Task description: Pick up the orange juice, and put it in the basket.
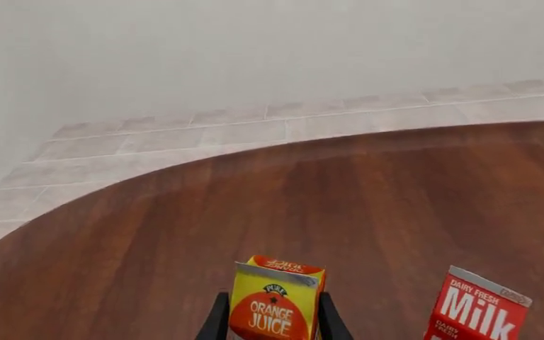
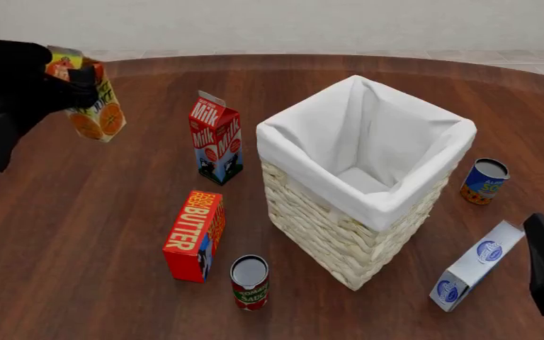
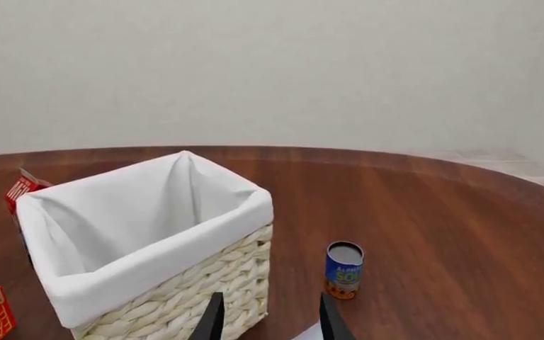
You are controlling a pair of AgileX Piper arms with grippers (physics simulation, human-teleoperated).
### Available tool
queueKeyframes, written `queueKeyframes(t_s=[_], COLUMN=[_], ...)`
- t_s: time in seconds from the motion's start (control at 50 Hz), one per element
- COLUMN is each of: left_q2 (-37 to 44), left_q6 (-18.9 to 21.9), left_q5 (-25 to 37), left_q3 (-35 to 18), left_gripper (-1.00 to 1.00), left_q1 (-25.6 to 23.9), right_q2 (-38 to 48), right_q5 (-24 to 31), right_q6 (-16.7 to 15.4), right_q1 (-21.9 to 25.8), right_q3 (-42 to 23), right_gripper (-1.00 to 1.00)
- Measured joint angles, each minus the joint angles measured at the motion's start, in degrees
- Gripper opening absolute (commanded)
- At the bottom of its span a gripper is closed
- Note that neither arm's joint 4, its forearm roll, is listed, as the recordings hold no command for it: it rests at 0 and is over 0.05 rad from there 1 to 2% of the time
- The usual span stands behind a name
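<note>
Dark wood table [image 2: 83,234] against a plain wall, and the left gripper [image 2: 76,79] is clamping the orange juice [image 2: 95,106] up in the air at the far left, well apart from the basket [image 2: 348,234]. The carton's tilting, so I'm thinking it could slip mid-carry, or clip the milk carton [image 2: 215,138] standing in between. Right gripper [image 3: 267,315] is sitting spread apart, holding nothing.

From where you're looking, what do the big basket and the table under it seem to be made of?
The basket looks like pale woven wicker: braided strands run in rows around its walls. A white liner, apparently cloth, creases softly and folds over the rim. The table looks like dark polished wood, with long grain streaks and a faint sheen, though it is a rendering.
</note>
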Motion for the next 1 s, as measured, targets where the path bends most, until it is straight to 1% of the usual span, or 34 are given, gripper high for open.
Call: queueKeyframes(t_s=[0.18,0.34,0.6,1.0], left_q2=[-6.1,-9.7,-12.7,-16.2], left_q6=[-0.5,-1.1,-1.1,-0.2], left_q5=[3.6,5.7,7.5,10.8], left_q3=[-1.9,-2.9,-4.5,-8.3], left_gripper=[-1.00,-1.00,-1.00,-1.00], left_q1=[-3.1,-5.9,-10.5,-20.5], right_q2=[0.0,0.0,0.0,0.0], right_q5=[-0.2,-0.3,-0.5,-0.6], right_q6=[0.0,0.0,0.0,0.2], right_q1=[0.0,0.0,-0.1,-0.3], right_q3=[0.0,-0.1,-0.1,-0.2], right_gripper=[1.00,1.00,1.00,1.00])
